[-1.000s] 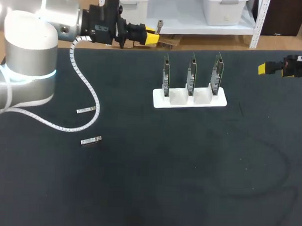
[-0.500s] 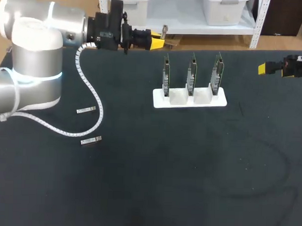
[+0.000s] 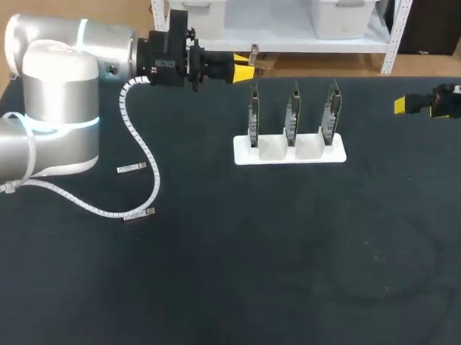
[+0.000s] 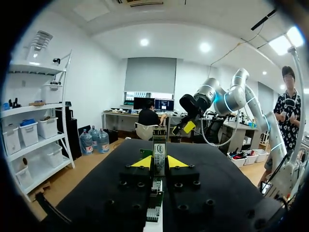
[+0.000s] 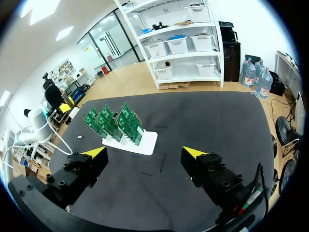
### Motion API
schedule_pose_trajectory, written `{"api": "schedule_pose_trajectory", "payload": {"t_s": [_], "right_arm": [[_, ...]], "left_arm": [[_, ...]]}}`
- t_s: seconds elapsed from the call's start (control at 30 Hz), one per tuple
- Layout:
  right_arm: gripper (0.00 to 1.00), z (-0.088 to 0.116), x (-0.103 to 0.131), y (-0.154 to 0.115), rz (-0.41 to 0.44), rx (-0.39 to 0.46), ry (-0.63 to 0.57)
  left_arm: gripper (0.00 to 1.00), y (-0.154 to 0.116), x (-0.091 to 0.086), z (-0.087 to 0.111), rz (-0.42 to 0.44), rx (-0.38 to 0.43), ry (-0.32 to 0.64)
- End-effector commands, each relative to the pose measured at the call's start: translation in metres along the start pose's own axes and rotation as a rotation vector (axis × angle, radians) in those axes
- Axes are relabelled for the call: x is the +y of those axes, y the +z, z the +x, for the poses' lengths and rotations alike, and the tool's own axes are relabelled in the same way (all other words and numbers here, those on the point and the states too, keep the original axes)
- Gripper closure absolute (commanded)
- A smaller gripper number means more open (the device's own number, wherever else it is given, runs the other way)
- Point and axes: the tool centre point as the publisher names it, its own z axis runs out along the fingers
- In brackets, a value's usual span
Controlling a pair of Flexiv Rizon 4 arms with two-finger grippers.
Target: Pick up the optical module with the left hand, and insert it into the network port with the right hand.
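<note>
The black bench (image 3: pixel 287 280) fills the scene. The silver left arm (image 3: pixel 59 83) comes in from the left and lies level along the bench's far edge. A white coiled cable (image 3: pixel 144 150) hangs from it in a loop down to the bench. The left jaws are clenched on the optical module (image 4: pixel 159 152). The module stands upright between the two yellow fingertips (image 4: pixel 141 162), touching both and sticking out past them.

The right arm (image 3: pixel 456 101) shows only its end at the far right edge, slanting down and pointing inward. The right jaws are released: in the right wrist view their yellow fingertips (image 5: pixel 95 152) stand wide apart with only bare bench between them.

A white holder (image 3: pixel 280 153) rests on the bench between the two arms. It is ahead of the left jaws, lower and a little to the near side. It is also ahead of the right jaws, and well apart from them. Three green network cards (image 3: pixel 292 114) stand upright in it, side by side. From the left jaws they appear edge-on, in line under the held module. I cannot make out their ports.

Two more modules lie flat on the bench well behind the left jaws, under the arm. One (image 3: pixel 131 168) is beside the cable and the other (image 3: pixel 140 215) is at the bottom of its loop.
</note>
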Motion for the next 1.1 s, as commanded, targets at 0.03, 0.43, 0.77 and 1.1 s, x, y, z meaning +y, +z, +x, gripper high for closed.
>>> {"api": "schedule_pose_trajectory", "payload": {"t_s": [0.03,0.43,0.77,1.1], "right_arm": [[0.00,0.000,0.001,0.000,0.004,-0.001,0.001],[0.00,0.000,0.001,0.000,0.004,-0.001,0.001],[0.00,0.000,0.001,0.000,0.004,-0.001,0.001],[0.00,0.000,0.001,0.000,0.004,-0.001,0.001]], "left_arm": [[1.00,0.004,0.004,0.001,0.007,-0.002,-0.002],[1.00,0.010,0.007,0.006,0.014,-0.037,-0.019],[1.00,0.013,0.007,0.009,0.021,-0.052,-0.031],[1.00,0.013,0.007,0.013,0.013,-0.053,-0.047]]}}
